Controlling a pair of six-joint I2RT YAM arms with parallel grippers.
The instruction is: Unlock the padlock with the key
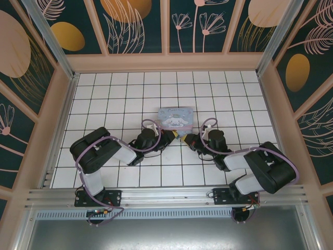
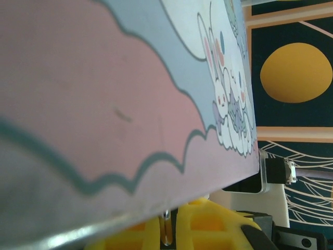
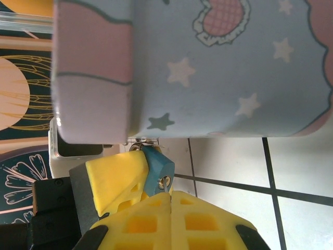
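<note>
A tiny teal-blue padlock (image 3: 157, 165) hangs tilted from the front edge of a pastel cartoon tin box (image 3: 208, 67). Its long axis runs from the clasp down toward the right gripper (image 3: 170, 204), which sits just below its lower end with yellow pads pressed together; whether the key lies between them cannot be told. The left gripper (image 1: 167, 136) meets it from the opposite side, nearly closed and pinching the padlock's body, while the box rests on white floor tiles (image 1: 104, 99) ringed by dark floral wall panels (image 1: 138, 26).
</note>
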